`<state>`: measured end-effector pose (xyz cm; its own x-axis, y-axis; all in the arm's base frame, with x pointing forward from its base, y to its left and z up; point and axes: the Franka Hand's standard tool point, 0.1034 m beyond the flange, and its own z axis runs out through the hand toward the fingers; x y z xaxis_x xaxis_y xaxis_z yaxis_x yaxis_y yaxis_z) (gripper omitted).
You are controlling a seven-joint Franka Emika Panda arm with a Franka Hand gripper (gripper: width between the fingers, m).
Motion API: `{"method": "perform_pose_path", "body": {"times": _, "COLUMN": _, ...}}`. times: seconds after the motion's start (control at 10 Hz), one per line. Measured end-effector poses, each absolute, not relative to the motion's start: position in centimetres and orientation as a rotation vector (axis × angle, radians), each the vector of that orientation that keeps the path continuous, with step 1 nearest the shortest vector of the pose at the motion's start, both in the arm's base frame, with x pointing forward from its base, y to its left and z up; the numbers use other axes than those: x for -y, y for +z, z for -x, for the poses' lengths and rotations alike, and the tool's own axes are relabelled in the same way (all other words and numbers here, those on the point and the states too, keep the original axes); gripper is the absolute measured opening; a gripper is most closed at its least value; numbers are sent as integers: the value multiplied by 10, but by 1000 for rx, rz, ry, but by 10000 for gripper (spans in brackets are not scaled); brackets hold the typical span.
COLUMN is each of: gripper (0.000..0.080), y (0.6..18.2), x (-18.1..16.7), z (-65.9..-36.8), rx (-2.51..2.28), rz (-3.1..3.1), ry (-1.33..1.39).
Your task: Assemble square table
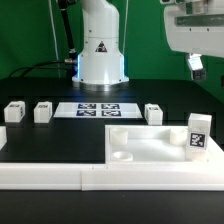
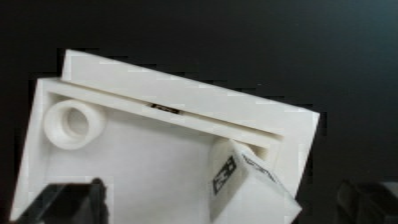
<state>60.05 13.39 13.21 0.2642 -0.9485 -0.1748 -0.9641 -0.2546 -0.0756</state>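
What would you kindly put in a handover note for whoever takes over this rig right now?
Gripper: open, empty, raised high on the exterior view's right.
Slab: flat on the table, along the border rail.
Far-left leg and second leg stand loose on the exterior view's left of the marker board; third leg stands on its right.
Fourth leg is upright at the slab's corner; I cannot tell if it is seated.
Done: at most one leg.
Left: the other three.
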Motion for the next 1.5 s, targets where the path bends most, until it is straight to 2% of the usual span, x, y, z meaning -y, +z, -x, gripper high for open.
{"method": "perform_pose_path", "body": {"times": 0.3, "gripper": 648, "y": 130, "x": -133, "z": -601, "rx": -1488, "rz": 2565, "ry": 92}}
{"method": "perform_pose_path", "body": {"times": 0.4, "gripper": 648, "y": 123, "x": -135, "z": -599, "rx": -1427, "rz": 2602, "ry": 64}}
{"method": "perform_pose_path", "body": {"times": 0.9, "gripper": 648, "y": 95, "x": -143, "z": -546, "rx": -898, "rz": 2855, "ry": 14}}
{"method": "perform_pose_path", "body": {"times": 1.2, "gripper": 648, "y": 65, "x": -127, "z": -505, "rx": -505, "rz": 2985, "ry": -23}}
{"method": "perform_pose_path", "body": {"times": 1.3, "gripper": 648, "y": 59, "x": -125, "z": -498, "rx": -415, "rz": 3006, "ry": -30}}
{"method": "perform_pose_path", "body": {"times": 1.5, "gripper": 648, "y": 60, "x": -124, "z": -498, "rx": -343, "rz": 3016, "ry": -26}}
